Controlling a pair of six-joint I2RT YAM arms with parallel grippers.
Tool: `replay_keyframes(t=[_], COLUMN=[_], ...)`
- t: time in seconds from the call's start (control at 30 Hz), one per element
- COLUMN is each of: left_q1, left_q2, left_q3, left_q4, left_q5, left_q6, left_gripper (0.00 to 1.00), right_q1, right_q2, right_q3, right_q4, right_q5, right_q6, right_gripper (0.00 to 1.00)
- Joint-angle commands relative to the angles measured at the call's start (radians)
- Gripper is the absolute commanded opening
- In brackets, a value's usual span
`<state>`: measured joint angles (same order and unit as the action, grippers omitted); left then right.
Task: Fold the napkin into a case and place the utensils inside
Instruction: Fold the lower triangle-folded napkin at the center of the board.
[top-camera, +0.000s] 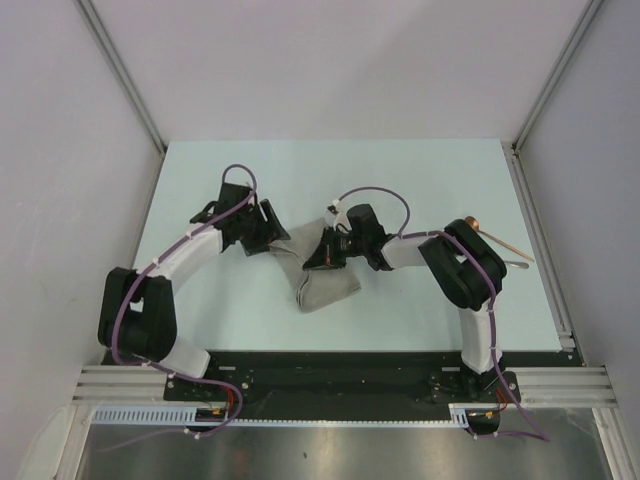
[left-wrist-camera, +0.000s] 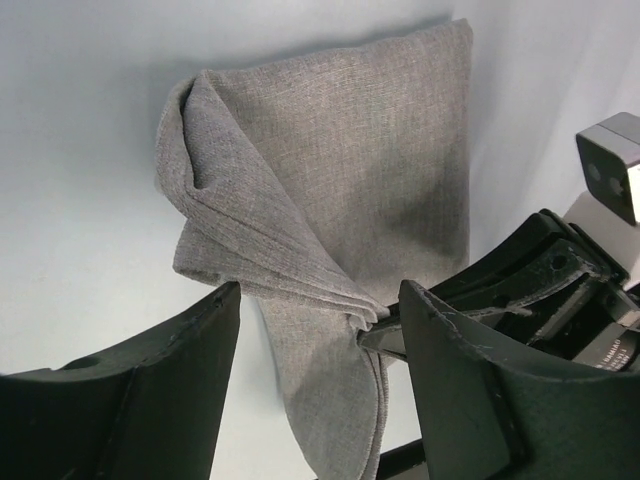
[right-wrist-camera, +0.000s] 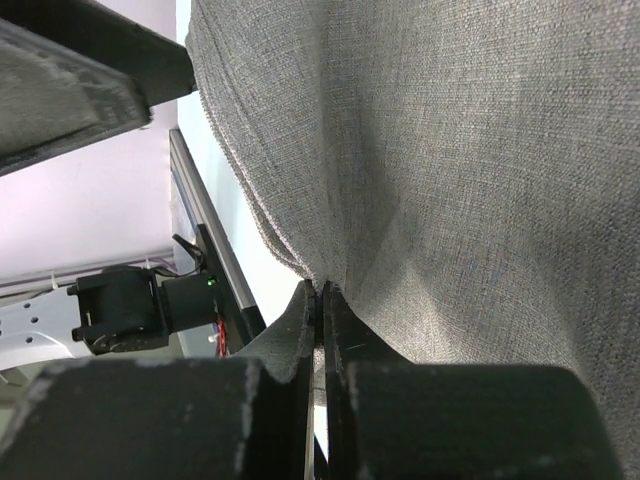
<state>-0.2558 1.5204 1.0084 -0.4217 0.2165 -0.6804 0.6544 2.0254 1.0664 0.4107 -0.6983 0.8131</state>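
The pale counter carries the napkin near its middle. This grey-beige cloth is bunched and only partly folded, not laid flat. The left arm and the right arm are bent in toward it from either side.

The right jaws are pressed together on a gathered fold at the cloth's edge. Several layers are drawn up to that pinch, while a broad panel of the cloth is spread on the counter beyond it. The left jaws are held wide apart with nothing between them, just beside the cloth and facing the pinched fold.

The utensils lie on the right side of the counter, well apart from the napkin and partly hidden by the right arm. A copper-coloured spoon and a thin silvery piece can be made out there.

The step in hand is judged to be the folding. No narrow pocket has been formed yet, and the layers are loose and skewed.

For the next move, a free edge or corner would need to be taken by the left jaws. The cloth could then be drawn taut between the two grips and laid down with its edges aligned. Care would be needed so that the intended layers are caught, not the whole bundle. The utensils are best left untouched until a case has been shaped.
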Motion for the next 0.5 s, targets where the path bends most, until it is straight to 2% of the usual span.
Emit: replay_keyframes(t=[0.0, 0.17, 0.27, 0.33, 0.47], left_q1=[-0.022, -0.062, -0.082, -0.098, -0.132], left_q2=[-0.103, -0.115, -0.091, -0.080, -0.051], left_q3=[-0.031, -0.027, -0.024, -0.031, -0.051], left_q4=[0.061, 0.046, 0.026, 0.027, 0.080], left_q5=[-0.055, -0.055, -0.035, -0.034, -0.005], left_q6=[-0.068, -0.056, -0.059, -0.065, -0.097], left_gripper=[0.70, 0.67, 0.62, 0.56, 0.56], right_q1=[-0.006, -0.010, -0.015, -0.019, -0.022], right_q2=[-0.004, 0.002, 0.001, 0.001, 0.010], right_q3=[0.029, 0.029, 0.026, 0.024, 0.026], right_q4=[0.011, 0.002, -0.006, -0.010, -0.009], right_q5=[-0.029, -0.033, -0.033, -0.035, -0.044], right_q6=[-0.042, -0.054, -0.066, -0.071, -0.078], right_gripper=[0.00, 0.00, 0.00, 0.00, 0.00])
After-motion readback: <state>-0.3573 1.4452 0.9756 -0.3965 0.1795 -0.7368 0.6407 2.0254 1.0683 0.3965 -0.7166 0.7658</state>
